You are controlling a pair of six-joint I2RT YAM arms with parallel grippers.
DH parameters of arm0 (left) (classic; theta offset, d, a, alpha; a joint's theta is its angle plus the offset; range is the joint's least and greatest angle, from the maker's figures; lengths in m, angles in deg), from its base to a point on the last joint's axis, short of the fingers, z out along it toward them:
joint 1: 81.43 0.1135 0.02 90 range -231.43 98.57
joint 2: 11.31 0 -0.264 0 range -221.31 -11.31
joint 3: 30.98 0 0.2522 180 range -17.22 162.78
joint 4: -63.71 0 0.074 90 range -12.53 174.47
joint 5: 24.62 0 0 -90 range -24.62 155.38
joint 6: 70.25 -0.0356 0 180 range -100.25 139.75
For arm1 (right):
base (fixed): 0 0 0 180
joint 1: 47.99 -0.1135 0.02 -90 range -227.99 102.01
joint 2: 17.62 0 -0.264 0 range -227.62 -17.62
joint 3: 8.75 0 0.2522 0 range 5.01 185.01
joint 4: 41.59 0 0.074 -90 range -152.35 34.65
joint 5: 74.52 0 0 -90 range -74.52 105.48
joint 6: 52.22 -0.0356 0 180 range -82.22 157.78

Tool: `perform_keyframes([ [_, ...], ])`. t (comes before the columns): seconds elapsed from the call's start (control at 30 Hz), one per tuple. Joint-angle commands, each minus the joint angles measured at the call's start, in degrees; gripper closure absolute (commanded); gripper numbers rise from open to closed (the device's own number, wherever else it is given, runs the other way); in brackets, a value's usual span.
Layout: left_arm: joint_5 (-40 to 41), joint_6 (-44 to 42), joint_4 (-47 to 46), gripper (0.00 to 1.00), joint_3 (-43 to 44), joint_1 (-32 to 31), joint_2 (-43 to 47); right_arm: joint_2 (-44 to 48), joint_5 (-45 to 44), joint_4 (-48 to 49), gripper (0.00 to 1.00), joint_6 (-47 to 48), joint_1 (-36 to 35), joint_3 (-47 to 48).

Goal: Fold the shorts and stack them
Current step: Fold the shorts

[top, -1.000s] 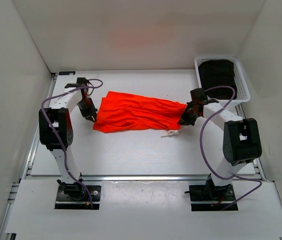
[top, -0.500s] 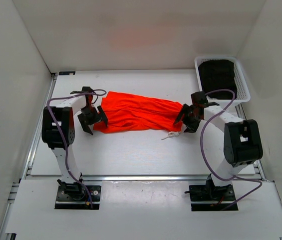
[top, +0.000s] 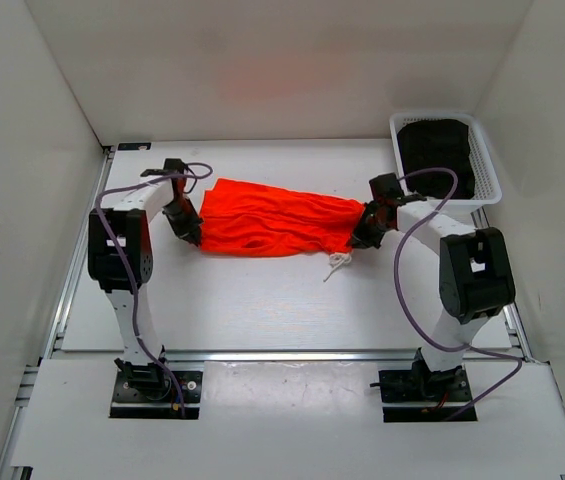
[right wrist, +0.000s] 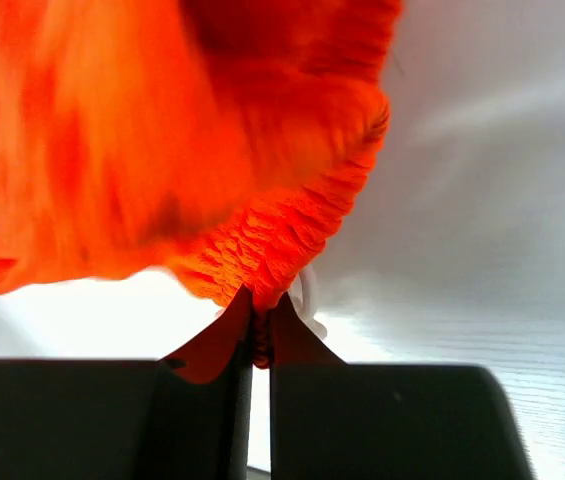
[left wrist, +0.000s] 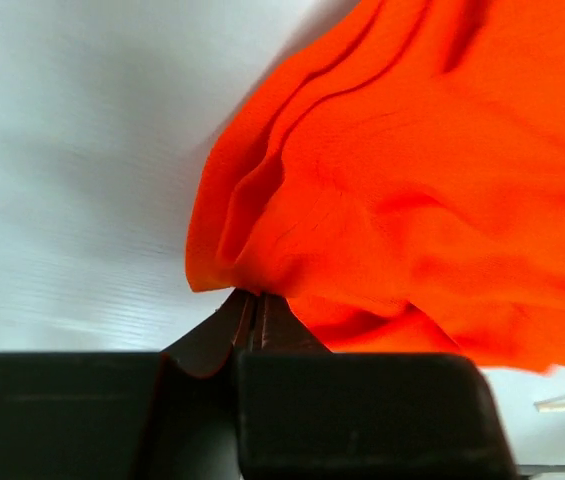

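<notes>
The orange-red shorts [top: 272, 222] lie stretched left to right across the white table, waistband end to the right. The white drawstring cord [top: 338, 263] trails from the lower right end. My left gripper [top: 190, 231] is shut on the shorts' left hem; the left wrist view shows the fabric [left wrist: 402, 200] pinched at the tips [left wrist: 251, 305]. My right gripper [top: 360, 234] is shut on the gathered waistband [right wrist: 282, 240], with the fabric between the tips [right wrist: 260, 312] and the cord [right wrist: 309, 300] just behind.
A white basket [top: 486, 165] holding dark folded fabric [top: 436, 145] stands at the back right corner. White walls enclose the table on three sides. The arm bases sit at the near edge.
Both grippers were open beside the shorts' ends half a second ago; both have now closed on the fabric, and the shorts' near corners are slightly closer together.
</notes>
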Motion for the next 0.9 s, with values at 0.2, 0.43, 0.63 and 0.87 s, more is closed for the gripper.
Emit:
perform_keyframes([
  [0.2,2.63,-0.68,4.08,0.9,4.67,3.83,13.01,8.43,-3.44,-5.99,1.0,7.54,1.18,7.33],
  [0.43,-0.26,1.77,0.48,0.88,-17.47,1.02,24.96,20.12,-3.44,-6.7,0.95,8.07,0.65,-13.64],
  [0.63,0.32,0.64,1.96,0.0,-19.44,1.02,27.26,28.21,-8.95,-13.63,0.13,10.08,0.13,-16.69],
  [0.87,1.32,0.11,3.28,0.9,-5.11,-3.44,19.12,30.08,-15.04,-16.99,0.21,11.67,0.13,-5.35],
])
